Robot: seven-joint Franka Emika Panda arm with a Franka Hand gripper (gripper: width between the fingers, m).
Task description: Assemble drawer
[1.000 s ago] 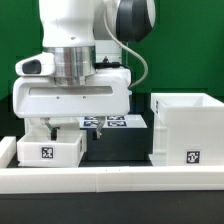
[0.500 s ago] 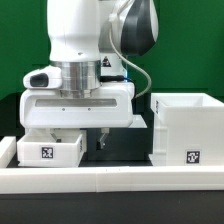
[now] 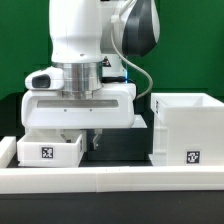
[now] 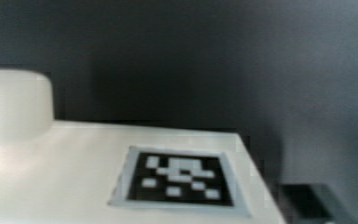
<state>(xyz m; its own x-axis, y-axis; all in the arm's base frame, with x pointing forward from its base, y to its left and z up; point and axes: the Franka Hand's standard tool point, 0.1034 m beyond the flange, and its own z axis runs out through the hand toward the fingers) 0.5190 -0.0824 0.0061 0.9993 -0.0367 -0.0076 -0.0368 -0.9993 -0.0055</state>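
A small white open-top tray (image 3: 45, 150) with a marker tag on its front sits at the exterior view's left. The big white boxy housing (image 3: 185, 128), also tagged, stands at the right. My gripper (image 3: 82, 140) hangs low over the tray's right end. One light grey finger (image 3: 97, 141) is just outside the tray's right wall, and the other is hidden behind or inside the tray. The jaws look open and hold nothing. The wrist view shows the tray's tagged white face (image 4: 176, 178) close up, a rounded white knob (image 4: 12, 100) and a dark fingertip (image 4: 311, 197) beside it.
A long low white rail (image 3: 110, 180) edges the table in front. The black table top (image 3: 125, 150) shows between tray and housing. My wide white hand (image 3: 80, 105) covers the area behind the tray, and a green wall is at the back.
Since a second ago my hand has moved down and slightly to the exterior view's right, covering the marker board behind. In the last half second it has barely moved. Tray and housing stay put.
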